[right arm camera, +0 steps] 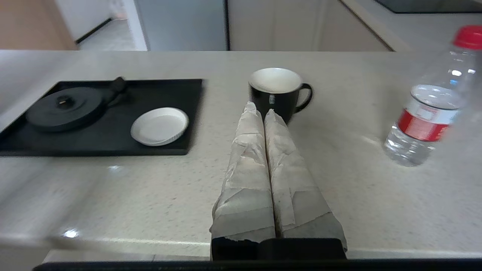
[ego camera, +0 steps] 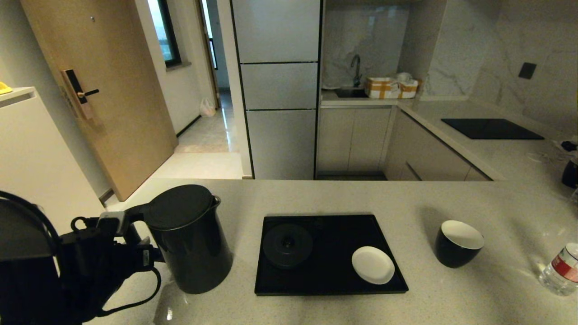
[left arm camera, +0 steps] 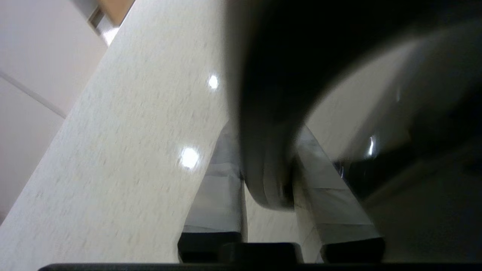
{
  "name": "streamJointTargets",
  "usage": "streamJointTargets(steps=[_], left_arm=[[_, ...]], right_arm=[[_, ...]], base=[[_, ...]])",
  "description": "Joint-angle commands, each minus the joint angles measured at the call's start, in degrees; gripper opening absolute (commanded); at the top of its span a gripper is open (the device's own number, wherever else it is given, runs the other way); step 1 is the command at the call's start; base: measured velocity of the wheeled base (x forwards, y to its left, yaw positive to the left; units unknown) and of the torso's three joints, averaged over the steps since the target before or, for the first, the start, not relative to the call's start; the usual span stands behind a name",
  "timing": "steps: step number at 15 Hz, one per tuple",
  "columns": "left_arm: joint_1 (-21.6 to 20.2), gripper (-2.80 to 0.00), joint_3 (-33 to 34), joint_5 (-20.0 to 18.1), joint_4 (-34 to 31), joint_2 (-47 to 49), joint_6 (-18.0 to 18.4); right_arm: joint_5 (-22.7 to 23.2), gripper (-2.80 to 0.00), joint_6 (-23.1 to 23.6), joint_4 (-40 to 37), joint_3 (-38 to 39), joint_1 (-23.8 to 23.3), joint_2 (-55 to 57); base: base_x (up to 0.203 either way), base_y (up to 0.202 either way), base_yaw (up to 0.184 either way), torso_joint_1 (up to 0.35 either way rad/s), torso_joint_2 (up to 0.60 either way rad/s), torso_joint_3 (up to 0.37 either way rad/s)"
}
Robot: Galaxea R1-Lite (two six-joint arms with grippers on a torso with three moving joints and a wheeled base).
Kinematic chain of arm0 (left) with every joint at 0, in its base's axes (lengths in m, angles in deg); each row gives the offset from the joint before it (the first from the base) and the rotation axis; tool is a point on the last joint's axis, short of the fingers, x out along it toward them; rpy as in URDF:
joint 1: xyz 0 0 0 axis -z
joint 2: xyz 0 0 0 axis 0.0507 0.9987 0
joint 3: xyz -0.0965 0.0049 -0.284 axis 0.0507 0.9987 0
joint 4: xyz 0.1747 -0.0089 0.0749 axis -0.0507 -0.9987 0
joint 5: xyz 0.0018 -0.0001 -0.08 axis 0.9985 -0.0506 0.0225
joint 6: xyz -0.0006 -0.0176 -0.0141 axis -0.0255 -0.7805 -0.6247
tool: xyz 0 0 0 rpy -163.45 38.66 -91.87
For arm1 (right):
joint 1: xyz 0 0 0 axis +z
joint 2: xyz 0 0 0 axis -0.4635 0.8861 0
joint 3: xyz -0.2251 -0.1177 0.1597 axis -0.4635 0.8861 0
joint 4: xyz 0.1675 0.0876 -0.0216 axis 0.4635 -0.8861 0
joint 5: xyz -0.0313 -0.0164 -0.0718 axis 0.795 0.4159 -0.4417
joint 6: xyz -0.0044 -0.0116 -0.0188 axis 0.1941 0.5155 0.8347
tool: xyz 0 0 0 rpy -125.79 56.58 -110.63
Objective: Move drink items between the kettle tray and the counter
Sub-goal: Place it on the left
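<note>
Left claw clamped on kettle handle; kettle off its base, on the worktop left of the tray.

Left claw [left arm camera: 269, 177] closed around loop handle of kettle [ego camera: 189, 239], fingers [left arm camera: 216, 188] on both sides. Kettle upright on worktop [ego camera: 316, 307], beside tray [ego camera: 332, 286]; round base [ego camera: 288, 245] vacant. Right claw [right arm camera: 263, 113] shut, empty, aimed at cup [ego camera: 457, 243]. Bottle [ego camera: 562, 271] at far right edge. Risks: handle pivoting within narrow grip, tilting kettle; foot catching tray rim; off-centre seating on base; swing striking saucer [ego camera: 373, 265].
</note>
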Motion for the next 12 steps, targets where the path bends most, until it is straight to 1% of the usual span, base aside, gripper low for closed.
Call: streamJointTargets(steps=[1,4,10,11,12], left_arm=[[0.0,0.0,0.6,-0.4,-0.4,1.8,0.0],[0.3,0.0,1.4,-2.1,-0.4,-0.6,-0.2],[1.0,0.0,1.2,-1.6,-0.4,-3.5,0.1],[3.4,0.0,1.0,-0.8,-0.4,-3.8,0.3],[5.7,0.0,0.7,0.8,-0.4,-3.7,0.6]], right_arm=[[0.0,-2.8,0.1,0.0,0.0,0.0,0.0],[0.0,-2.8,0.1,0.0,0.0,0.0,0.0],[0.0,-2.8,0.0,0.0,0.0,0.0,0.0],[0.0,-2.8,0.1,0.1,0.0,0.0,0.0],[0.0,-2.8,0.0,0.0,0.0,0.0,0.1]], base=[[0.0,0.0,0.0,0.0,0.0,0.0],[0.0,0.0,0.0,0.0,0.0,0.0],[0.0,0.0,0.0,0.0,0.0,0.0],[0.0,0.0,0.0,0.0,0.0,0.0],[0.0,0.0,0.0,0.0,0.0,0.0]])
